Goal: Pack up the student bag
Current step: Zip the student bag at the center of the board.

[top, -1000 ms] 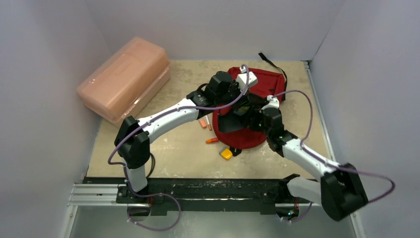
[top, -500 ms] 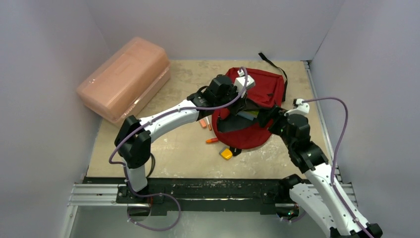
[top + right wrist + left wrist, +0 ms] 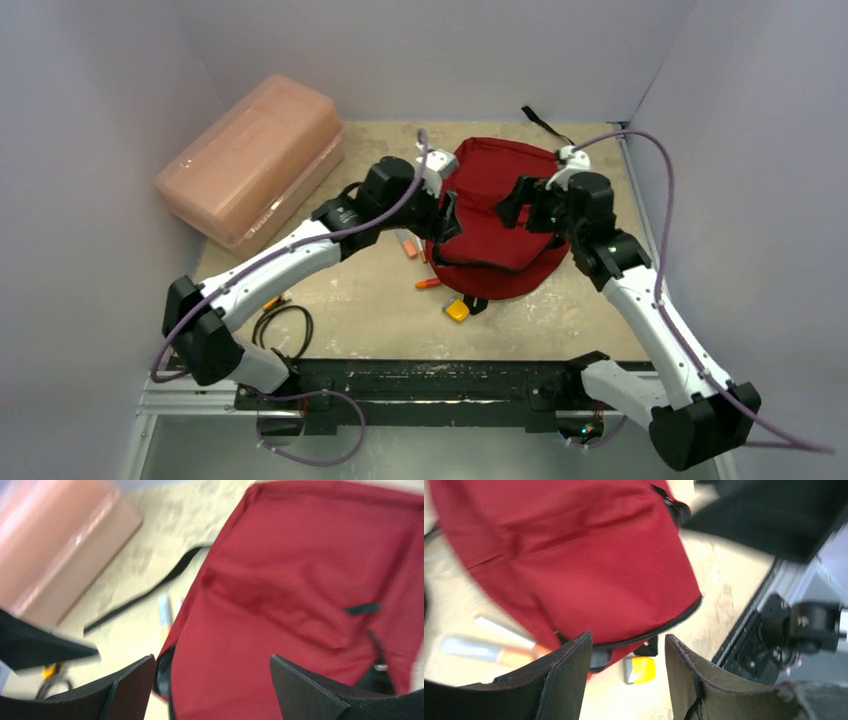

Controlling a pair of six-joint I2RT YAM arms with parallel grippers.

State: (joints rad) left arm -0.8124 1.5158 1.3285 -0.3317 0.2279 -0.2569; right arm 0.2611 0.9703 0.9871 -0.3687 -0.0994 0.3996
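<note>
You get bare bench [image 3: 360,300] left of the student bag [image 3: 500,230]; the pink box [image 3: 250,160] blocks the rear left, and markers [image 3: 405,244] lie between.

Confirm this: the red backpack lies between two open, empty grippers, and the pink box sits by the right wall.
One error: the top view shows the pink box by the left wall, not the right. The red backpack does lie between the open, empty left gripper and right gripper.
</note>
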